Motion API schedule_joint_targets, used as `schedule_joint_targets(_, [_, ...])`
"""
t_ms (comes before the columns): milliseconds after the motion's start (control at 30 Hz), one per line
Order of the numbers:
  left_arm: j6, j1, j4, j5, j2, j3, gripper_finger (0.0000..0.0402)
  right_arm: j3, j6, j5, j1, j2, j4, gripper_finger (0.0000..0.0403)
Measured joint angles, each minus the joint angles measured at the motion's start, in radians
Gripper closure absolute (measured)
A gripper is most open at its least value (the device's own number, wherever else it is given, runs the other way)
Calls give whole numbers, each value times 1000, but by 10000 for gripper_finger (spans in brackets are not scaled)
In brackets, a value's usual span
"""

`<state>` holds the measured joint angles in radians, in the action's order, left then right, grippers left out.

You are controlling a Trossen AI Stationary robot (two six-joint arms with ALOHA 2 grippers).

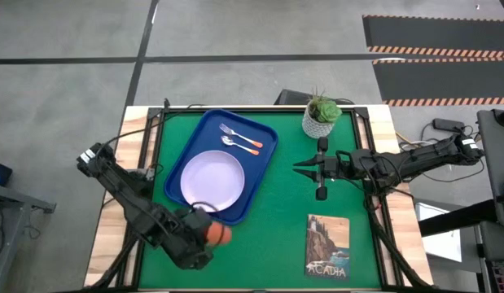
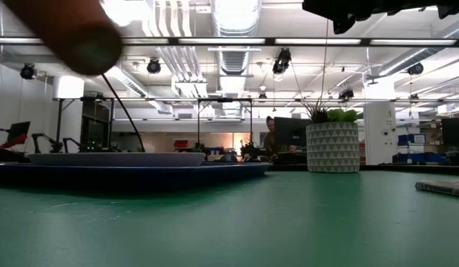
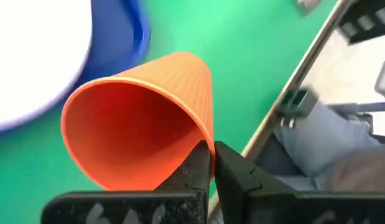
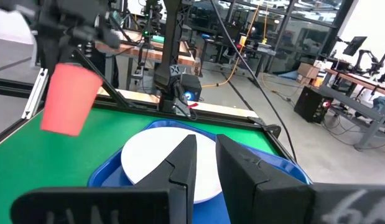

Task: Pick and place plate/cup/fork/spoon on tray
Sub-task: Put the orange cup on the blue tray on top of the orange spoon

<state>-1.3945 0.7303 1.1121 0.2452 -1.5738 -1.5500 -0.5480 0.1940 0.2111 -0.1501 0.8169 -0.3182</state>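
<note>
The blue tray [image 1: 204, 134] lies on the green mat. It carries the pale plate [image 1: 212, 179], and the fork [image 1: 239, 134] and spoon [image 1: 239, 145] lie at its far end. My left gripper [image 1: 204, 232] is shut on the orange cup [image 1: 219, 235]. It holds the cup in the air over the mat, just off the tray's near corner. The right wrist view shows the cup [image 4: 71, 99] hanging clear of the table. My right gripper [image 1: 304, 169] hovers level at the tray's right and points toward it. A narrow gap shows between its fingers, with nothing in it. My left gripper pinches the cup's wall at the rim [image 3: 208, 144], one finger [image 3: 195, 168] inside the mouth and the other [image 3: 236, 171] outside. The fingers slant down from above. The cup hangs below them, tilted and mouth up, clear of the mat and the tray.
A white pot with a green plant [image 1: 321, 118] stands at the far right of the mat. A picture booklet [image 1: 326, 248] lies at the near right. Bare green mat stretches between the tray and the booklet. The table's wooden border [image 1: 113, 220] runs along the mat's left side.
</note>
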Motion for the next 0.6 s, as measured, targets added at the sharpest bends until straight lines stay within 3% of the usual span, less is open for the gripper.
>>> schedule_joint_targets(200, [244,-119,117,109,2,-105,401,0,0,0,0,0,0,351])
schedule_joint_targets(400, [471,-302,230,112,2,-136,401,0,7,0,0,0,0,351])
schedule_joint_targets(600, [769,-528,242,104,2,-136,401,0,13,0,0,0,0,351])
